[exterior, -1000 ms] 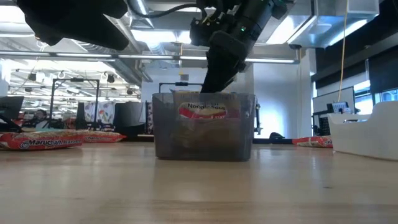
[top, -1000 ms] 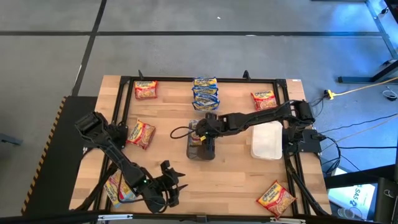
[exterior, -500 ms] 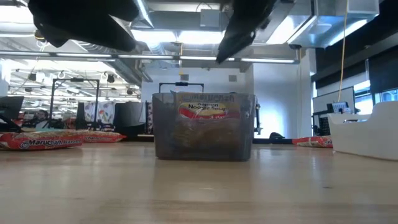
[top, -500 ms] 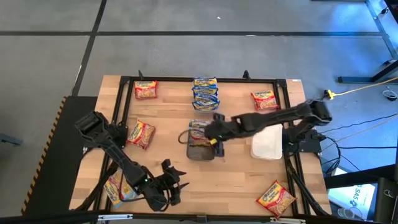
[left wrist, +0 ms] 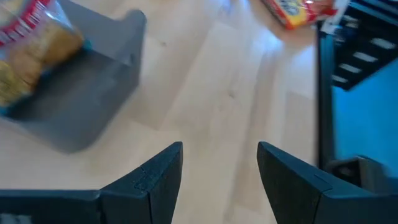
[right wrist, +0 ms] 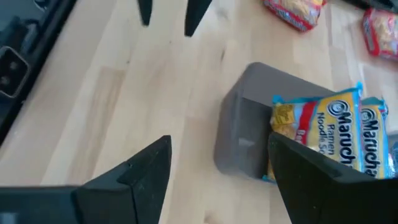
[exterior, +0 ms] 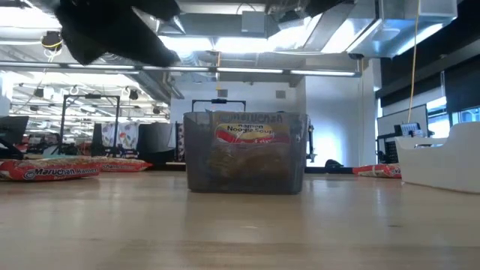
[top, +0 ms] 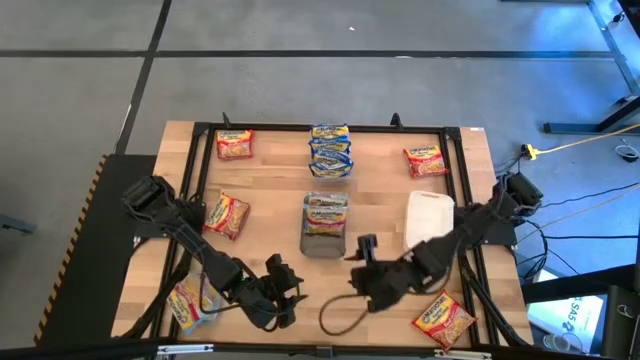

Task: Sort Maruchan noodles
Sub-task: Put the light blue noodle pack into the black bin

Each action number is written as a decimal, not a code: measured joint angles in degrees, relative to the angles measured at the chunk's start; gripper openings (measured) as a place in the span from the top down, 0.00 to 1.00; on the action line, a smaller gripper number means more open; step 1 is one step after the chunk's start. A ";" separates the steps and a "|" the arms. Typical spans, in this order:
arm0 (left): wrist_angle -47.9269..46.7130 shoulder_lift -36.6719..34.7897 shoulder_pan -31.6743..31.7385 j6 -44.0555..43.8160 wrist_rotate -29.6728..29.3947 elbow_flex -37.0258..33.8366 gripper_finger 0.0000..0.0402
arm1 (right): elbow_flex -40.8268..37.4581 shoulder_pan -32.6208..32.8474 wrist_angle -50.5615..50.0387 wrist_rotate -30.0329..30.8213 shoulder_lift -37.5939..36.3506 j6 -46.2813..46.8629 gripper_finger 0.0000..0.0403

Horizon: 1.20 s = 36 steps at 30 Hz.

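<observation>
Right hand (top: 362, 262) hangs empty, near the binned packet (top: 325, 210).

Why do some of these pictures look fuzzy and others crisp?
Left wrist view: the grey tub and the packet inside it are soft, out of focus. Low view: the tub is sharp, the arms overhead mere dark silhouettes against bright ceiling lights. High view: evenly lit.

Pale wooden surface (top: 380, 200) with black frame. At top: four stacked packets (top: 330, 150), flanked by packets upper left (top: 234, 144) and upper right (top: 424, 159). Centre: grey bin (top: 323, 238). White tub (top: 429, 222) right. More packets left (top: 227, 214), lower left (top: 189, 303), lower right (top: 443, 317).
</observation>
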 joint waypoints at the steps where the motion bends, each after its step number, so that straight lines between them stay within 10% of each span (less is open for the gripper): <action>1: -0.60 -0.49 -0.26 -0.79 0.91 0.02 0.50 | -0.99 0.86 1.50 0.68 0.00 0.19 0.40; 23: -37.33 -7.72 -2.57 -32.12 30.00 1.08 0.50 | -14.81 3.37 18.16 1.25 -0.04 2.50 0.40; 36: -62.07 -8.05 -1.21 -33.66 30.39 13.75 0.50 | -14.81 3.37 18.31 1.34 -0.07 2.74 0.40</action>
